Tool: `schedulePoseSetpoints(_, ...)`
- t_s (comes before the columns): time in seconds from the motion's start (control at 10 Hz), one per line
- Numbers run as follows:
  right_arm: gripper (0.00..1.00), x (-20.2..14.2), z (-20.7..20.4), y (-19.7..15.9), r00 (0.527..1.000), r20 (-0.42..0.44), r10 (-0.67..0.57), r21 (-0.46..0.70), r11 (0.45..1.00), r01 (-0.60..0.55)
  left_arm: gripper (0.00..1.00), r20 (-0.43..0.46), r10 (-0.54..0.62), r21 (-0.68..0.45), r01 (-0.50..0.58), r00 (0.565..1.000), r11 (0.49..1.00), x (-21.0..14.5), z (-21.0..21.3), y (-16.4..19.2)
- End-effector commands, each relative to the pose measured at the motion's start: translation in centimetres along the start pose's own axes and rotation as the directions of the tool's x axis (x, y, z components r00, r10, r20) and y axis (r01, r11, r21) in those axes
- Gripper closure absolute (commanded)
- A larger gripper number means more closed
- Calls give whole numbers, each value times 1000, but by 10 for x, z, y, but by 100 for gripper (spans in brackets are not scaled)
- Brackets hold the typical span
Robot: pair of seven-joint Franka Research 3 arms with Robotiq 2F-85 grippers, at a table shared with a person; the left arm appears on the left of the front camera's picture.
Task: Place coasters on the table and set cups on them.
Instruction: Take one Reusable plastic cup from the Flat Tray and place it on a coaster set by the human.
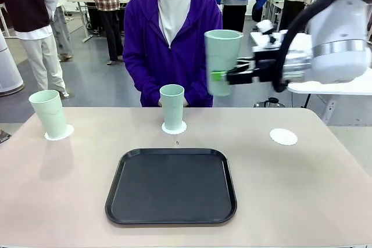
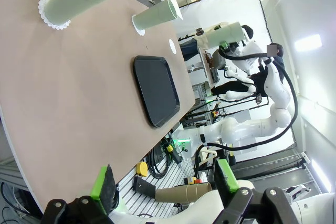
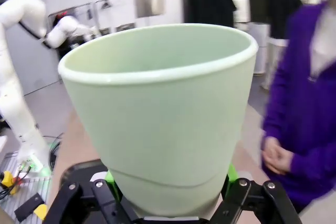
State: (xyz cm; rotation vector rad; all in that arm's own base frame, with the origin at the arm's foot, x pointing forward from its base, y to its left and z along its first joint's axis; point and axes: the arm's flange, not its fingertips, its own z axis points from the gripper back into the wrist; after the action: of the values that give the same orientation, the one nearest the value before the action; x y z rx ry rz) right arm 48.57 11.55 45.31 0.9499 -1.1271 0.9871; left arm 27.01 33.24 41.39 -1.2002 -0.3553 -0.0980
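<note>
I'm looking across the table (image 1: 302,190), a matte beige-pink top with rounded corners, smooth and bare apart from a few pieces. Dead centre sits a black tray (image 1: 171,186), a rounded rectangle with a raised glossy lip and a dull inner face. Beyond the far edge a person in a purple hooded top (image 1: 168,45) stands facing me, and behind them a grey floor, white tables and other people standing about.

Three coasters on the table: thin white discs with scalloped, doily-like edges. The left coaster (image 1: 67,133) carries a cup (image 1: 49,113), the middle coaster (image 1: 174,129) carries another cup (image 1: 172,106), both upright. The right coaster (image 1: 283,136) lies bare, well apart from the tray.

The cups are tall tapered tumblers, pale mint plastic, smooth, no handles, with a rolled rim.

My right gripper (image 1: 216,76) comes in from the right, held level in the air above the table, its jaws clamped on the third cup (image 1: 222,62) near its base. On the right wrist camera that cup (image 3: 163,114) rises upright between the green pads (image 3: 230,171), mouth open at the top.

My left gripper (image 2: 165,184) has its jaws spread wide with nothing between them, off the near edge of the table.
</note>
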Motion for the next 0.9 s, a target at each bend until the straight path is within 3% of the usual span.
schedulePoseSetpoints(0.0, 18, -7, 47, -34, 999, 36, -14, -87, 996, 18, 0, 3, -3, -3, 3, 1000, 1000, -1, 2, -2)
schedulePoseSetpoints(0.2, 18, -21, 113, -51, 997, 77, -31, -206, 977, 46, 0, 3, -3, -3, 3, 1000, 1000, -1, 2, -2)
schedulePoseSetpoints(0.4, 18, -31, 149, -61, 992, 113, -53, -272, 959, 82, 0, 3, -3, -3, 3, 1000, 1000, -1, 2, -2)
schedulePoseSetpoints(0.8, 18, -38, 159, -68, 992, 109, -62, -291, 952, 92, 0, 3, -3, -3, 3, 1000, 1000, -1, 2, -2)
